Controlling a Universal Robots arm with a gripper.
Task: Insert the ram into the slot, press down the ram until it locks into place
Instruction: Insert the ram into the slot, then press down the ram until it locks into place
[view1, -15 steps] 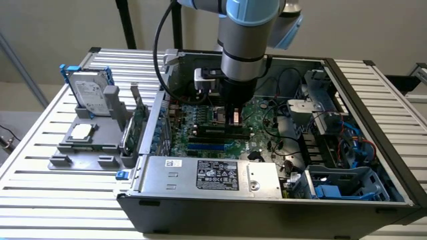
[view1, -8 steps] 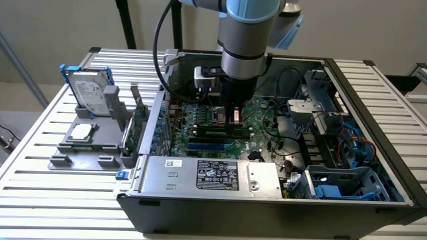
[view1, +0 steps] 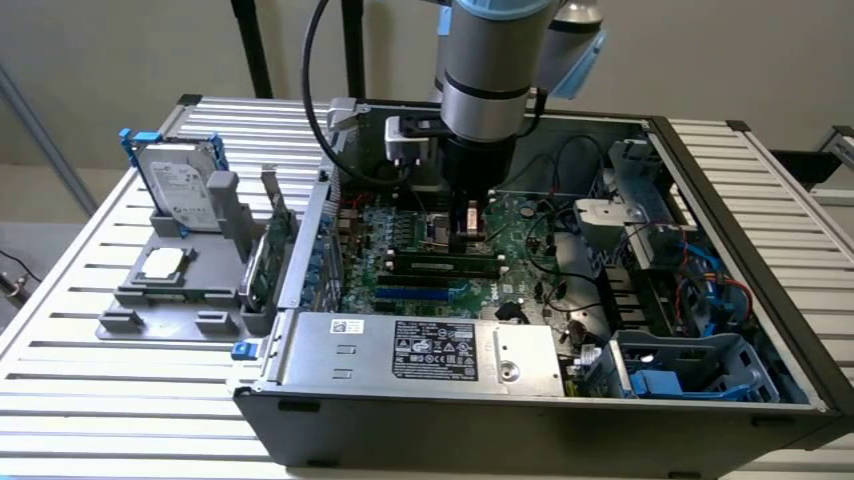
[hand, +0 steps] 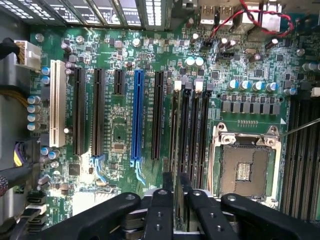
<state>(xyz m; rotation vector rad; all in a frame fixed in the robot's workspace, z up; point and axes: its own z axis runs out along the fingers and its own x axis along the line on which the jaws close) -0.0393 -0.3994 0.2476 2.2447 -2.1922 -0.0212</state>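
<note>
Ram (hand: 176, 140) is riding edge-on between the jaws, which are standing narrow and pinching it by its two flat faces. The stick is running out ahead of the jaws, along the line of the slot (hand: 174, 107) lying directly beneath them. You cannot tell whether the ram's lower edge is touching the slot or hanging just above it.

Risks you are facing, as judged:
- Wrong row. Identical sockets (hand: 195, 135) are lying just beside the jaws, toward the processor socket (hand: 245, 167). A slight sideways drift is going to land the edge on a plastic rib or in a neighbouring socket.
- Tilt. The jaws seem to be gripping nearer one end, so a push is likely seating that end first while the far end is staying high and unlocked.
- Latch. The white latch (hand: 177, 85) is sitting at the end farthest from the jaws. Whether it is standing open is not clear; if shut, the stick is going to stop on it.
- Force. Pressing while misaligned is risking a bent motherboard (hand: 115, 145) or a chipped edge.
</note>
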